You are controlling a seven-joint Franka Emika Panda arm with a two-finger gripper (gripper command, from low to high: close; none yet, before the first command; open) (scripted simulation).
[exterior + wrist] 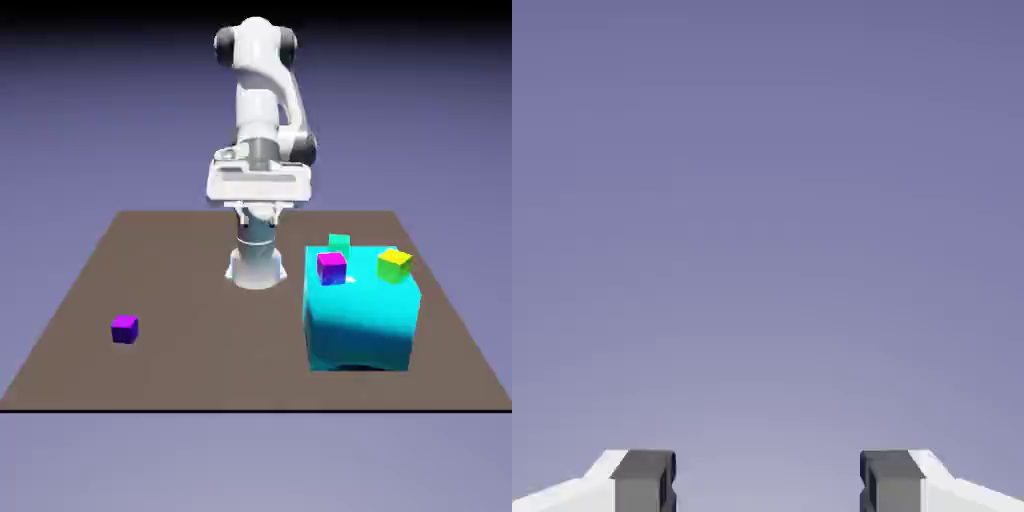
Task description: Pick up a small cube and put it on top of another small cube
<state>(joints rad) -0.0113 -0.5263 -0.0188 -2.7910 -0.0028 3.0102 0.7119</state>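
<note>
The gripper (768, 485) was released: in the hand view its 2 grey fingertips (644, 480) stood wide apart at the bottom edge, with nothing between them and nothing touching them. Only the plain blue-violet backdrop filled that view. In the exterior view the hand (259, 182) hung high above the table (200, 300), near the middle of its far edge, in front of the arm's base; the fingers themselves could not be made out there.

A large cyan block (360, 310) rested on the table toward its right edge in the exterior view. On the block's top surface sat 2 small cubes: a purple-magenta cube (331, 267) near the top's left edge and a yellow-green cube (394, 264) near its right corner, the 2 well apart. A small green cube (339, 242) showed just behind the block's far edge; whether it rested on the block or on the table behind it could not be determined. A second purple cube (124, 328) lay alone on the table near the left edge, well apart from the block and from the arm.

No brand, label or writing was legible on any item.
</note>
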